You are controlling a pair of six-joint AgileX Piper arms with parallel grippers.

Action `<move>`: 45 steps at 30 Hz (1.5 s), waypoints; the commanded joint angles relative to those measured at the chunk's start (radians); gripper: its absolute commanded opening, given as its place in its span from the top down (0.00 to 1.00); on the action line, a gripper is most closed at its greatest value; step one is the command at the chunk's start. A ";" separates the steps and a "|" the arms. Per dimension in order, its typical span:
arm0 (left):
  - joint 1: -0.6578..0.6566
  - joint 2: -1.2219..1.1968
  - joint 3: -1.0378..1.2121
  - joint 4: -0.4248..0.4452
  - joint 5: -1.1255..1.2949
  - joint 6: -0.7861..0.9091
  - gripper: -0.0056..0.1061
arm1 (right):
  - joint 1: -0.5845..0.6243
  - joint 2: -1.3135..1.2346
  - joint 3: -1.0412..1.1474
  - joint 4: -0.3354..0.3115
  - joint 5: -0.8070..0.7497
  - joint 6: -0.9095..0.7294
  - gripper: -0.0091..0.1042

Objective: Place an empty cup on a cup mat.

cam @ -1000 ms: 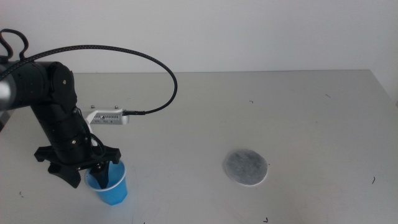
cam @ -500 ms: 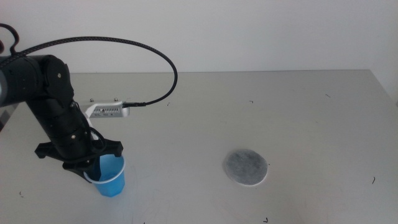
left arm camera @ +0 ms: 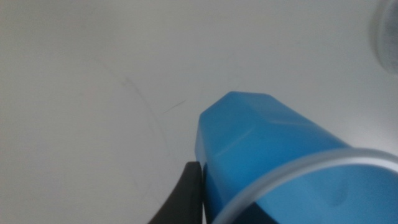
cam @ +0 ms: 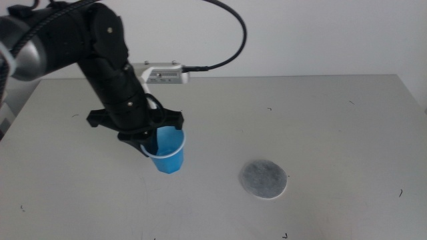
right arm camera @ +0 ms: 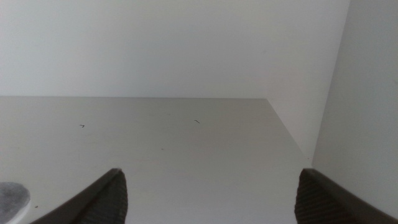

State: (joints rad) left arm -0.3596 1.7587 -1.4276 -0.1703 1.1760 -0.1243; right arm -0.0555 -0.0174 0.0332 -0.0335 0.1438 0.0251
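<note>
Left of the table's centre, the cup [cam: 167, 153] hung clear of the surface, upright with a slight tilt, its white rim pinched by the left gripper [cam: 148, 141]. One dark jaw pressed against the outside of the blue wall, as the left wrist view showed; the other was inside the cup. In that close view the cup [left arm camera: 273, 155] filled the lower right, its side faceted and its pale rim curving across the corner. The cup mat [cam: 263, 179] lay flat on the table to the right of the cup and nearer the camera, well apart from it, with nothing on it. A sliver of the mat [left arm camera: 387, 31] also showed at the edge of the left wrist view.

The left arm reached in from the picture's left side, a braided black cable arching above it to a small white camera unit behind the wrist.

The right gripper [right arm camera: 210, 193] waited out of the middle view, its two dark jaws spread wide with nothing between them, looking over the table with a bit of the mat [right arm camera: 12, 200] at the edge.

The table [cam: 320, 113] was a plain pale grey, matte, marked by a few tiny dark specks and faint scratches. A bare white wall [cam: 300, 33] stood behind its far edge.
</note>
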 commanded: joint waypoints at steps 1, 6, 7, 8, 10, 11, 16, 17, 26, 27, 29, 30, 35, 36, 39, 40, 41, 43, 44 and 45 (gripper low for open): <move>-0.056 0.000 -0.099 0.005 0.039 -0.038 0.95 | 0.002 -0.019 -0.012 -0.009 -0.078 -0.008 0.09; -0.161 0.117 -0.262 0.002 0.098 -0.062 0.95 | 0.002 -0.019 -0.012 -0.009 -0.078 -0.008 0.09; -0.182 0.139 -0.296 0.002 0.103 -0.063 0.95 | 0.002 -0.019 -0.012 -0.009 -0.078 -0.008 0.09; -0.198 0.158 -0.328 0.002 0.107 -0.066 0.95 | 0.002 -0.019 -0.012 -0.009 -0.078 -0.008 0.09; -0.233 0.207 -0.394 0.002 0.128 -0.068 0.95 | 0.002 -0.019 -0.012 -0.009 -0.078 -0.008 0.09; -0.244 0.233 -0.420 0.002 0.136 -0.069 0.95 | 0.002 -0.019 -0.012 -0.009 -0.078 -0.008 0.09; -0.307 0.339 -0.546 -0.005 0.136 -0.077 0.95 | 0.002 -0.019 -0.012 -0.009 -0.078 -0.008 0.09; -0.317 0.357 -0.565 -0.005 0.136 -0.077 0.95 | 0.002 -0.019 -0.012 -0.009 -0.078 -0.008 0.09; -0.333 0.453 -0.628 -0.008 0.135 -0.081 0.95 | 0.002 -0.019 -0.012 -0.009 -0.078 -0.008 0.09; -0.333 0.454 -0.628 -0.008 0.135 -0.081 0.95 | 0.002 -0.019 -0.012 -0.009 -0.078 -0.008 0.09; -0.333 0.461 -0.628 -0.007 0.135 -0.081 0.95 | 0.002 -0.019 -0.012 -0.009 -0.078 -0.008 0.09; -0.333 0.462 -0.628 -0.007 0.135 -0.081 0.95 | 0.002 -0.019 -0.012 -0.009 -0.078 -0.008 0.09; -0.333 0.464 -0.628 -0.009 0.135 -0.050 0.90 | 0.002 -0.019 -0.012 -0.009 -0.078 -0.008 0.09; -0.333 0.464 -0.628 -0.008 0.135 -0.048 0.87 | 0.002 -0.019 -0.012 -0.009 -0.078 -0.008 0.09; -0.333 0.464 -0.628 -0.011 0.135 -0.034 0.73 | 0.002 -0.019 -0.012 -0.009 -0.078 -0.008 0.09; -0.333 0.464 -0.628 -0.011 0.135 -0.034 0.66 | 0.002 -0.019 -0.012 -0.009 -0.078 -0.008 0.09; -0.333 0.464 -0.628 -0.011 0.135 -0.034 0.58 | 0.002 -0.019 -0.012 -0.009 -0.078 -0.008 0.09; -0.333 0.462 -0.628 -0.009 0.135 -0.032 0.43 | 0.002 -0.019 -0.012 -0.009 -0.078 -0.008 0.09; -0.333 0.460 -0.630 -0.007 0.135 -0.027 0.34 | 0.002 -0.019 -0.012 -0.009 -0.078 -0.008 0.09; -0.331 0.457 -0.631 -0.005 0.135 -0.021 0.26 | 0.002 -0.019 -0.012 -0.009 -0.078 -0.008 0.09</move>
State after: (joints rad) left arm -0.6898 2.2892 -2.0231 -0.1625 1.2257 -0.1509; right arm -0.0555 -0.0174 0.0332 -0.0335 0.1438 0.0251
